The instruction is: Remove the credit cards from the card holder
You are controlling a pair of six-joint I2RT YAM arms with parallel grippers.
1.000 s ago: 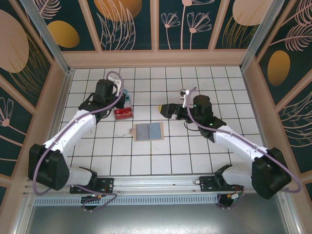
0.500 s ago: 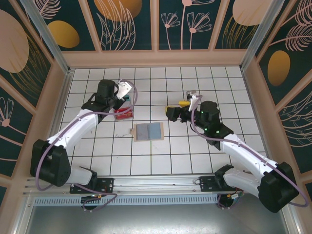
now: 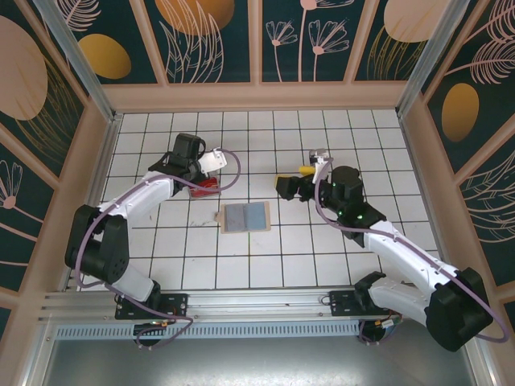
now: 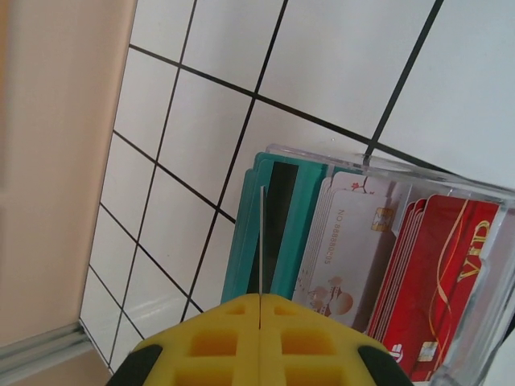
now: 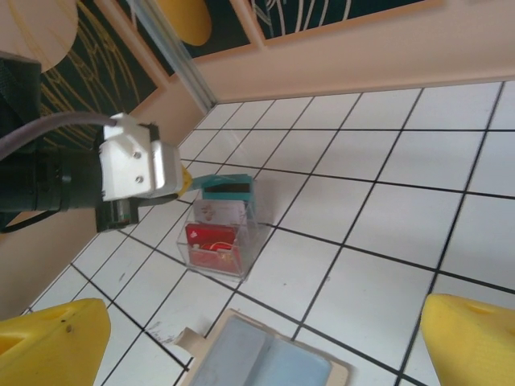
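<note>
Left gripper [image 4: 260, 310] pressed together over clear box [image 3: 203, 187] of credit cards [image 4: 426, 273], likely depositing; right gripper [image 3: 288, 186] spread wide, waiting upper right of card holder [image 3: 244, 216].

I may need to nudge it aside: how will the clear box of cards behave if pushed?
The clear box is probably light and may slide easily on the glossy tiled table. Its thin see-through walls look rigid yet likely crackable. The cards stand on edge inside, so they would probably shift or lean.
</note>
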